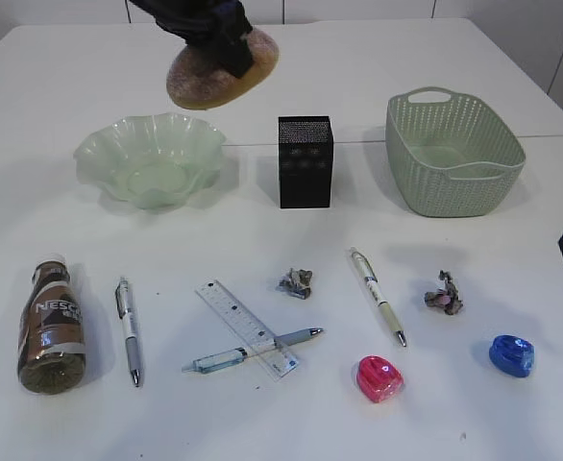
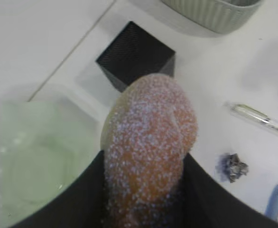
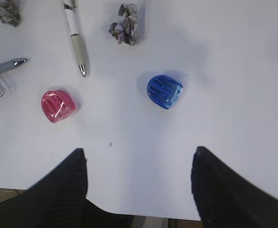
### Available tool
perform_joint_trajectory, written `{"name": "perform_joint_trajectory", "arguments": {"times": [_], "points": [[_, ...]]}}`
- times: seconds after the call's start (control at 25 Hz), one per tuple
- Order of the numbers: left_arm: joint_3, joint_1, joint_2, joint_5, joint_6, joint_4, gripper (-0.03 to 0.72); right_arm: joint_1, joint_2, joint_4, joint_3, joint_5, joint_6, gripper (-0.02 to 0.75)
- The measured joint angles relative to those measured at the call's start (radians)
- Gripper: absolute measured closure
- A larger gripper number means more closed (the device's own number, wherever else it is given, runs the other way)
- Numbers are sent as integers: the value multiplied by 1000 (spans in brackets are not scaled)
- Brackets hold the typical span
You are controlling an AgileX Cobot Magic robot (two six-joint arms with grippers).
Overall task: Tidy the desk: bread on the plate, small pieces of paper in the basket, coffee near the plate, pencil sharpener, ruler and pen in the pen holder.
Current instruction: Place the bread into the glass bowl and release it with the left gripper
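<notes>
Bread (image 1: 222,69) between left tool (image 1: 226,53) jaws, right of plate (image 1: 151,158).

A staged test bench, most likely in a lab, is suggested rather than a home or office. Two plain white tables (image 1: 454,58) are pushed together, their seam seen across the upper half of the frame. Pale wall panels are seen along the top edge. Desk items are spread in neat, separated spots: a bowl (image 1: 151,158) at left, a black holder (image 1: 305,161) at centre, a basket (image 1: 452,152) at right, pens (image 1: 128,329) and sharpeners (image 1: 379,377) below.
</notes>
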Motion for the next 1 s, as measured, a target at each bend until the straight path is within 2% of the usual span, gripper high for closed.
{"name": "perform_joint_trajectory", "arguments": {"times": [0.2, 0.48, 0.72, 1.0], "points": [[-14, 58, 0, -17, -147, 121, 416, 0, 0, -2, 0, 4, 0, 205], [-15, 165, 21, -130, -298, 141, 416, 0, 0, -4, 0, 4, 0, 205], [-15, 211, 119, -177, -325, 148, 414, 0, 0, -4, 0, 4, 0, 205], [-15, 216, 248, -271, -328, 136, 409, 0, 0, -4, 0, 4, 9, 206]]}}
